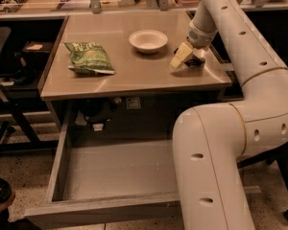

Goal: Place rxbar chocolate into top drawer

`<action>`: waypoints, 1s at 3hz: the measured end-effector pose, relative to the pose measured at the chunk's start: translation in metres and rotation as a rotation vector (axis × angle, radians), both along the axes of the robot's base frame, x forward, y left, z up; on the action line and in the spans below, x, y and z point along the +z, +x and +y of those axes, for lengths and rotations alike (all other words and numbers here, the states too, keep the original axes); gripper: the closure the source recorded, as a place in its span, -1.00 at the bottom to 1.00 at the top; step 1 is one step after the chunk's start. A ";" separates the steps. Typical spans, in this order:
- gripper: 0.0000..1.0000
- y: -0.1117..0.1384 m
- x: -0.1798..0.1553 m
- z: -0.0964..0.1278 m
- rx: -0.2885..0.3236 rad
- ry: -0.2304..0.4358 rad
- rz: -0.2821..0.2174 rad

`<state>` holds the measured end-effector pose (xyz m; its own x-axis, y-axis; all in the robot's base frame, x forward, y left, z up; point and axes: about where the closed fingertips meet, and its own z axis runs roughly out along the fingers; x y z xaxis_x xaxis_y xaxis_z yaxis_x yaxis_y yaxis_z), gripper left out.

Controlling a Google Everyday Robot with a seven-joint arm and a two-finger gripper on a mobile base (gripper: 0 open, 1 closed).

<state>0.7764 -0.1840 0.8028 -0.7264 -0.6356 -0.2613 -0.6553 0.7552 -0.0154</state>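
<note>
On the brown table (129,68), a green chip bag (89,58) lies toward the left and a white bowl (148,40) sits near the middle back, both well apart from the front edge. Nothing lies between them and the gripper (182,59). The robot's white arm (252,61) rises from the lower right, bends at a thick elbow and reaches over the table's right side, its wrist angled down. The gripper tips onto the tabletop just right of the bowl; it is open and holds nothing. The black chocolate bar (196,63) lies on the table, touching the gripper and partly hidden. Below, the top drawer (57,164) stands pulled open.
</note>
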 end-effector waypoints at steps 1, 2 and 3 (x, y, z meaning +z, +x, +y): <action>-1.00 0.000 -0.006 0.002 0.007 0.002 0.011; -0.72 0.000 -0.007 0.002 0.008 0.002 0.013; -0.28 0.000 -0.007 0.002 0.008 0.002 0.013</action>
